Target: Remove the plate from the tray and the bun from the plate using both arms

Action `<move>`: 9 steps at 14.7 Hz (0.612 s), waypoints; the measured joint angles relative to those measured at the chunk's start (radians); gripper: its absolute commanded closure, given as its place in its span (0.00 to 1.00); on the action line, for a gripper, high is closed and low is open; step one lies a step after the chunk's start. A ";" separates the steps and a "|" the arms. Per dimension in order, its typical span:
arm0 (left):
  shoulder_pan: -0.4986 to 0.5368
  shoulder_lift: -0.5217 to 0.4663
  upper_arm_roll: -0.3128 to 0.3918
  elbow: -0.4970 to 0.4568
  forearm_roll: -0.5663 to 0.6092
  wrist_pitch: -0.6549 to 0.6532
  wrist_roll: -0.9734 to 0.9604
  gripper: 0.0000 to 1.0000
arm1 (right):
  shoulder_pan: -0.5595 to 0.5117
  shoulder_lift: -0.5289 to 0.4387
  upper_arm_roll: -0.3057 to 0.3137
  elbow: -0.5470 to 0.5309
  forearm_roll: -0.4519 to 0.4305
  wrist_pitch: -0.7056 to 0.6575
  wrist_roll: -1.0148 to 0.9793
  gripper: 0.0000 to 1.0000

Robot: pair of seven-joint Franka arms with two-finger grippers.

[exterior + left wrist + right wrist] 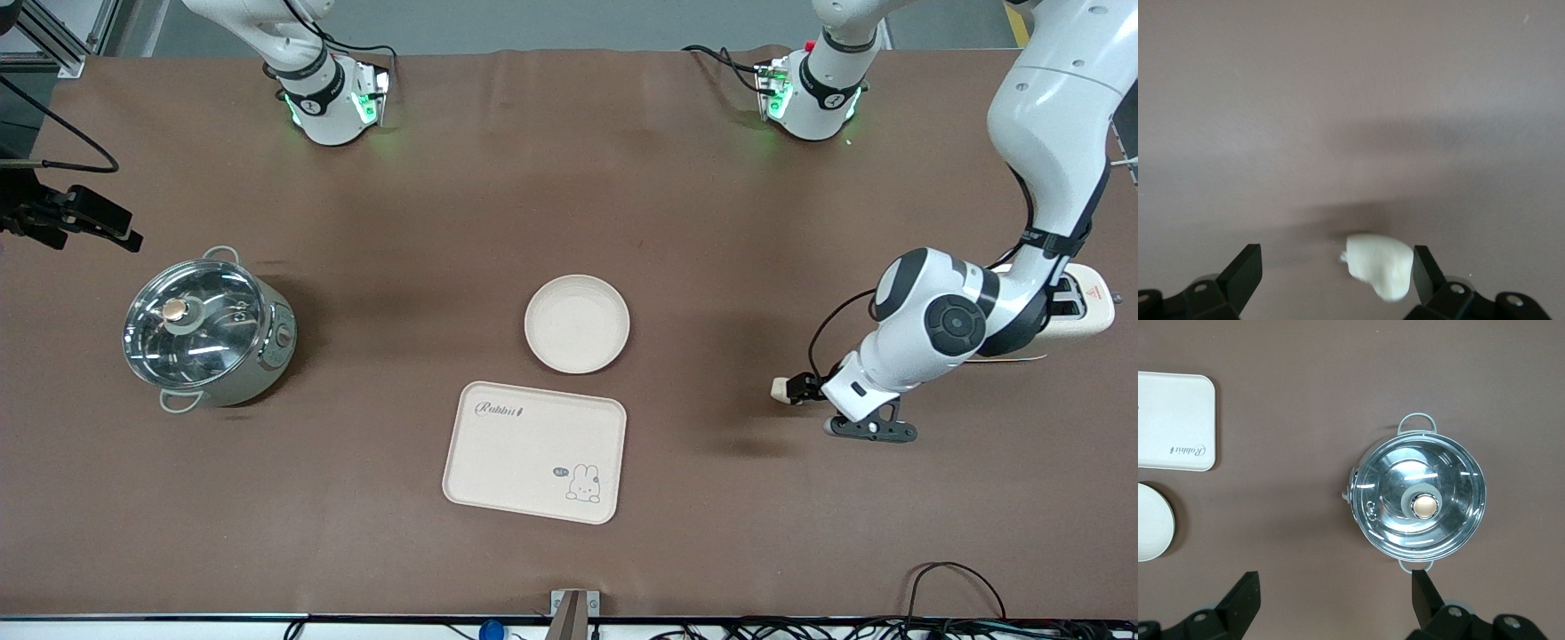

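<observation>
The round plate (576, 323) stands empty on the bare table, just farther from the front camera than the "Rabbit" tray (533, 452), which is also empty. My left gripper (800, 388) is low over the table toward the left arm's end. Its fingers are wide open in the left wrist view (1338, 267). The small white bun (1379, 263) lies on the table below them. The bun (781, 388) shows at the fingertips in the front view. My right gripper (120, 229) is open and empty, high above the pot (1418, 503). The right wrist view also shows the tray (1175, 420) and plate (1151, 530).
A steel pot with a glass lid (206, 331) stands toward the right arm's end. A white toaster-like appliance (1080, 307) sits under the left arm at the table's edge. Cables lie along the front edge.
</observation>
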 measured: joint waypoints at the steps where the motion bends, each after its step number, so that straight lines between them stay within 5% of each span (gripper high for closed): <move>1: 0.004 -0.027 -0.022 0.025 0.000 -0.050 0.003 0.00 | 0.000 0.000 0.000 0.000 0.000 0.000 0.000 0.00; 6: 0.027 -0.222 -0.161 0.196 -0.084 -0.419 0.023 0.00 | 0.000 0.000 0.000 0.000 0.000 0.000 0.000 0.00; 8: -0.004 -0.334 -0.115 0.214 -0.187 -0.512 0.046 0.00 | 0.000 0.000 0.000 0.000 0.000 0.001 0.000 0.00; 9: -0.059 -0.391 -0.036 0.224 -0.257 -0.556 0.064 0.00 | 0.000 0.000 0.000 0.000 0.000 0.001 0.000 0.00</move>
